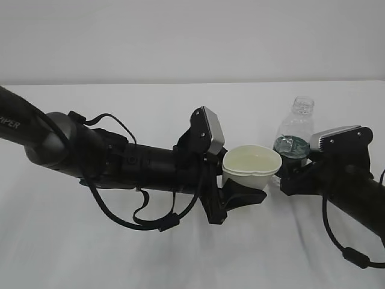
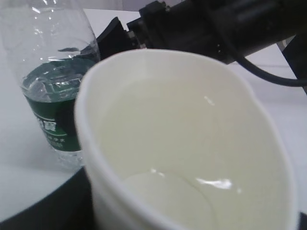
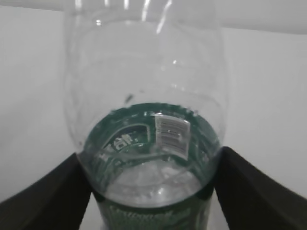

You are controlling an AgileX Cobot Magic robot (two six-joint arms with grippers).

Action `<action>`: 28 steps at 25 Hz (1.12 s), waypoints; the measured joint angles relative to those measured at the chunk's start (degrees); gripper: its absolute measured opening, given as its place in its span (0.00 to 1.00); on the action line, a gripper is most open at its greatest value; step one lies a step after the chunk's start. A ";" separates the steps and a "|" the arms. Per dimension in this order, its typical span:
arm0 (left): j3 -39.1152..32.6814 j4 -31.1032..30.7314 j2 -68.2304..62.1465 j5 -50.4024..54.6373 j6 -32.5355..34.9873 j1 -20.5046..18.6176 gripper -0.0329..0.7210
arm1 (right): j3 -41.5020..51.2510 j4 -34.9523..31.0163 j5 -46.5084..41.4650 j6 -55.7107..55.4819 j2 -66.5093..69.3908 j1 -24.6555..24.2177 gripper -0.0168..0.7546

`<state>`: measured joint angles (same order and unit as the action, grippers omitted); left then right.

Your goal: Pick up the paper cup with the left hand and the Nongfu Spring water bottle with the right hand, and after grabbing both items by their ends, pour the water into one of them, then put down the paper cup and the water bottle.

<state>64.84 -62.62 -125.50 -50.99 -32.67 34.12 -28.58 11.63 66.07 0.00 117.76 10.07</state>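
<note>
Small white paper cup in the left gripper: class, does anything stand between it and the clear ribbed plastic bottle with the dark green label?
Nothing visible does. The white paper cup, squeezed in the left gripper, sits right beside the upright plastic bottle, which stands between the right gripper's fingers. Only a narrow gap separates them.

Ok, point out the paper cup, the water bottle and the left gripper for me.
paper cup point(image 1: 251, 161): exterior view, on its pale inside wall.
water bottle point(image 3: 144, 86): right wrist view, on its clear upper body.
left gripper point(image 1: 243, 195): exterior view, on the black fingers under the cup.
</note>
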 joint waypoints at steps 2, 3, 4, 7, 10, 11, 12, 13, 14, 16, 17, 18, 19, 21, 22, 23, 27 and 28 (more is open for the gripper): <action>0.00 0.00 0.00 0.00 0.00 0.00 0.61 | 0.86 -0.19 0.00 0.43 -0.69 0.00 0.78; 0.00 0.00 0.00 0.00 0.00 0.00 0.61 | 1.29 -0.23 0.00 0.50 -0.71 0.00 0.78; 0.00 0.00 0.00 0.00 0.00 0.00 0.61 | 1.71 -0.32 0.00 0.65 -0.80 0.00 0.78; 0.00 0.00 0.00 0.00 0.00 0.00 0.61 | 3.37 -0.45 0.00 0.78 -1.05 0.00 0.78; 0.00 0.00 0.00 0.00 0.00 0.00 0.61 | 5.48 -0.67 0.00 0.78 -2.32 0.00 0.78; 0.00 0.00 0.00 0.00 0.00 0.00 0.61 | 6.28 -0.96 0.00 0.78 -2.93 0.00 0.78; 0.00 0.00 0.00 0.00 0.00 0.00 0.61 | 7.06 -1.10 0.00 0.78 -3.82 0.00 0.78; 0.00 0.00 0.00 0.00 0.00 0.00 0.61 | 7.84 -1.09 0.00 0.78 -4.86 0.00 0.78; 0.00 0.00 0.00 0.00 0.00 0.00 0.61 | 8.53 -1.23 0.00 0.78 -5.84 0.00 0.78; 0.00 0.34 0.00 0.00 0.00 0.00 0.61 | 10.39 -1.23 0.00 0.78 -8.49 0.00 0.79; 0.00 0.76 0.00 0.00 0.00 0.00 0.61 | 11.27 -1.10 0.00 0.50 -9.70 0.00 0.79; 0.00 1.09 0.00 0.00 0.00 0.00 0.61 | 12.40 -0.85 0.00 0.00 -11.19 0.00 0.79; 0.00 1.50 0.00 0.00 0.00 0.00 0.61 | 13.57 -0.51 0.00 -1.02 -12.69 0.00 0.79; 0.00 2.17 0.00 0.00 0.00 -0.39 0.61 | 15.72 0.00 0.00 -2.97 -15.46 0.00 0.79; 0.00 2.41 0.00 0.00 0.00 -0.61 0.61 | 16.82 0.23 0.00 -3.91 -16.93 0.00 0.79; 0.00 2.64 0.00 0.00 0.00 -0.87 0.61 | 17.95 0.39 0.00 -4.58 -18.32 0.00 0.79; 0.00 3.26 0.00 0.00 0.00 -2.17 0.61 | 20.21 0.64 0.00 -5.18 -22.28 0.00 0.79; 0.00 3.45 0.00 0.00 0.00 -2.58 0.61 | 20.29 0.88 0.00 -5.21 -22.64 0.00 0.79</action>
<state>64.84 -59.17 -125.50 -50.99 -32.67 31.53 -8.29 12.50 66.07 -5.21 95.12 10.07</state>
